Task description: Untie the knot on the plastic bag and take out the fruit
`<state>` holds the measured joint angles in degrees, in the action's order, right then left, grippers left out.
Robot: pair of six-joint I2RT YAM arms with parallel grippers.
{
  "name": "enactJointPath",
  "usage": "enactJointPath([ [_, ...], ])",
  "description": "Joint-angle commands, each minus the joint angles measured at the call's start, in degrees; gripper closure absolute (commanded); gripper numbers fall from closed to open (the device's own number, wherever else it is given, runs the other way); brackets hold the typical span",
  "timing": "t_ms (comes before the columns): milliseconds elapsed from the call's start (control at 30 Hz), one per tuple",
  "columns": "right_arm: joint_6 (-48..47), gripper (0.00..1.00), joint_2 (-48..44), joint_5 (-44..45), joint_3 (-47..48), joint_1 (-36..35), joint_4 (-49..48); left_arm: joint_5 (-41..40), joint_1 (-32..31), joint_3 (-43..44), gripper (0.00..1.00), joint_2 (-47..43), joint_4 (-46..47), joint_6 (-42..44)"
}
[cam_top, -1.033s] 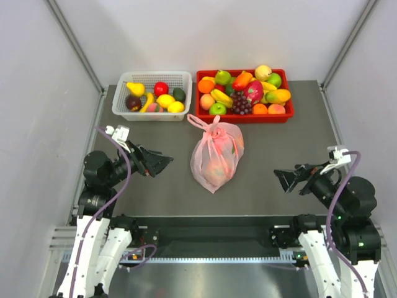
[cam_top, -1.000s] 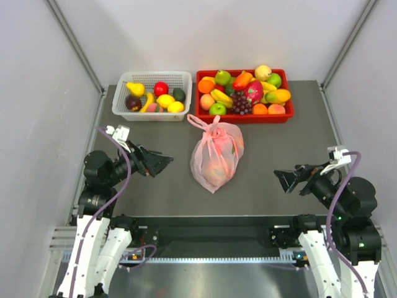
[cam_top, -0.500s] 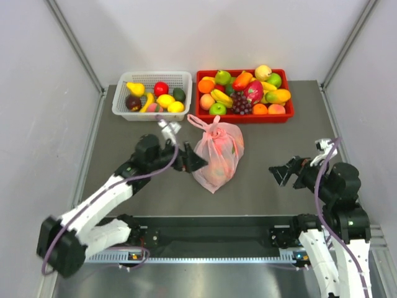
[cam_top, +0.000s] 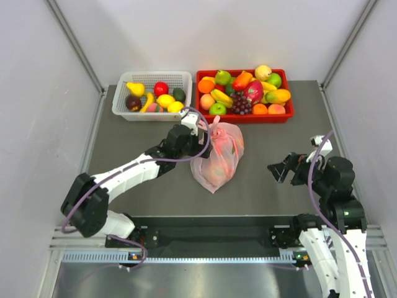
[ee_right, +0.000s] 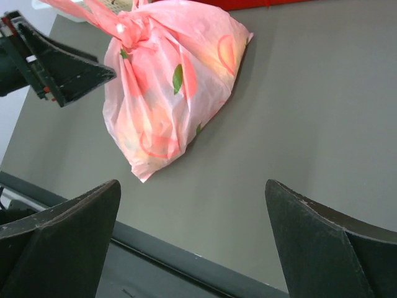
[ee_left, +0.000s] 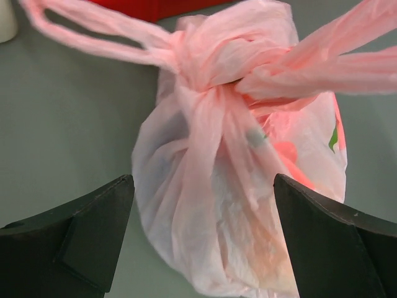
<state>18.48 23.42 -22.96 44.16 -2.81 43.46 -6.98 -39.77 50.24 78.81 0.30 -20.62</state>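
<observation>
Grey worktop (cam_top: 273, 136). At the far edge, a red tray (cam_top: 260, 118) and a white basket (cam_top: 133, 115) stand side by side, both loaded with toy fruit. The plastic bag (cam_top: 217, 158) lies mid-worktop, just in front of the gap between them, tied end towards the tray.

Left claw (cam_top: 203, 138): jaws wide apart, right at the bag's tied end, one finger on either side of it in the wrist view, nothing clamped. Right claw (cam_top: 277, 172): jaws wide apart, empty, well off to the bag's right and facing it.

The knot (ee_left: 205, 59) is tied, handle loops sticking out both sides. The fruit (ee_right: 186, 81) is inside the bag, seen only as reddish-orange blurs through the pink film.
</observation>
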Motion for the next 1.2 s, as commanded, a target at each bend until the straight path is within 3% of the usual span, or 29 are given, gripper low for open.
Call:
enactJointPath([
  [0, -0.6, 0.00, 1.5, 0.2, -0.5, 0.6, -4.5, 6.2, -0.3, 2.8, 0.01, 5.3, 6.7, 4.6],
  [100, -0.6, 0.00, 3.6, 0.4, -0.5, 0.6, -6.2, 15.3, -0.5, 1.5, 0.01, 6.9, 14.2, 4.6],
  [233, 0.3, 0.00, 5.2, 0.4, -0.4, 0.6, -7.7, 13.8, -0.6, 4.9, 0.01, 11.4, 14.0, 6.2],
  [300, 0.5, 0.00, 5.8, 0.5, -0.6, 0.7, -8.7, 13.1, -0.6, 6.0, 0.12, 13.6, 13.2, 7.5],
  [333, 0.7, 0.00, 6.0, 0.7, -0.6, 0.6, -8.8, 13.4, -0.6, 6.4, 0.22, 14.0, 13.5, 7.9],
  [367, 0.7, 0.00, 6.3, 0.8, -0.6, 0.6, -9.0, 14.3, -0.5, 6.6, 0.50, 14.3, 13.8, 8.4],
  [433, 0.9, 0.00, 6.8, 1.3, -0.7, 0.6, -9.6, 17.6, -0.6, 6.9, 0.88, 14.4, 13.8, 9.2],
  [467, 1.0, 0.00, 6.9, 1.4, -0.7, 0.6, -9.9, 18.5, -0.6, 6.7, 1.00, 13.8, 13.8, 9.3],
  [700, 0.4, 0.00, 10.9, 3.3, 1.1, 0.2, -10.7, 29.5, -1.1, 1.0, 1.00, 4.4, 13.2, 16.9],
  [900, -0.6, 0.00, 15.7, 6.4, 4.1, -0.6, -10.0, 36.9, -5.3, 2.6, 1.00, -3.6, -2.9, 29.2],
  [1067, -2.5, 0.00, 20.8, 7.8, 9.7, -3.2, -8.0, 37.3, -12.5, 3.8, 1.00, -6.8, -15.7, 37.0],
  [1167, -2.5, 0.00, 24.4, 12.1, 11.8, -6.5, -7.4, 32.7, -15.5, 6.1, 1.00, -6.0, -22.6, 38.5],
])
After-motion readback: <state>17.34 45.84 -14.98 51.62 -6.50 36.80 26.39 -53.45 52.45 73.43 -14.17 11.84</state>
